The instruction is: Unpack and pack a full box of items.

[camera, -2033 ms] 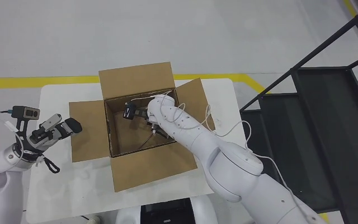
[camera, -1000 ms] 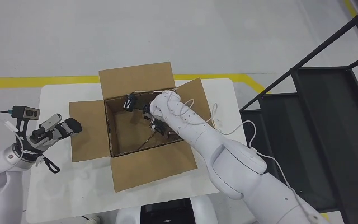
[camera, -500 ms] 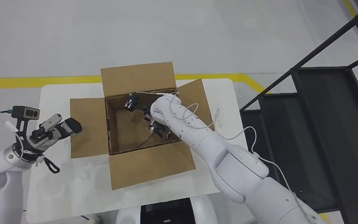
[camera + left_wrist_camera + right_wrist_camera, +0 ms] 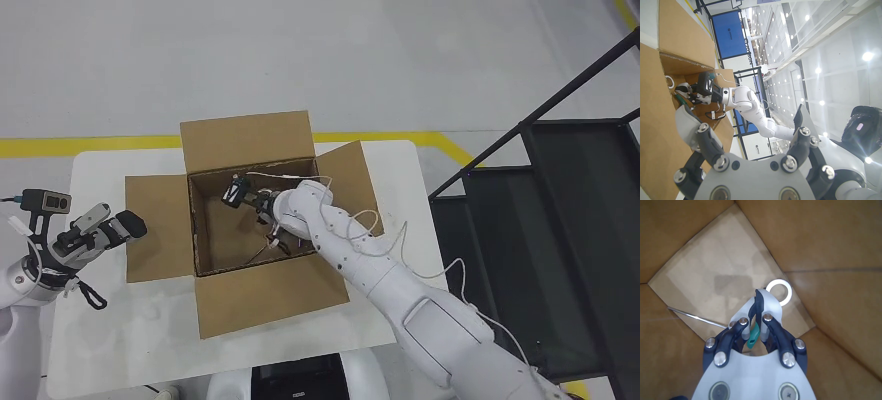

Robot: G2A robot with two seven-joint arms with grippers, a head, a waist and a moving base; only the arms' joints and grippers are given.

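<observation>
An open cardboard box (image 4: 245, 135) stands on the white table (image 4: 110, 330) with its flaps spread. My right arm is down inside it. There my right gripper (image 4: 757, 292) is shut and empty just above a green-handled screwdriver (image 4: 753, 335), whose metal shaft (image 4: 258, 252) sticks out sideways over the box floor. A white tape ring (image 4: 779, 282) lies on the floor just past the fingertips. The left wrist view looks across at the right gripper (image 4: 680, 92) and the green handle (image 4: 682, 100). My left gripper (image 4: 112, 222) hangs open over the table, left of the box, holding nothing.
The box's left flap (image 4: 155, 235) lies flat close to my left gripper, and the near flap (image 4: 270, 295) slopes toward the table's front edge. Bare table shows to the left and front. A black metal stair (image 4: 560, 200) stands to the right of the table.
My right wrist swung toward the far wall of the box, then eased back a little. The box shifted slightly with it. The left arm stayed still.
</observation>
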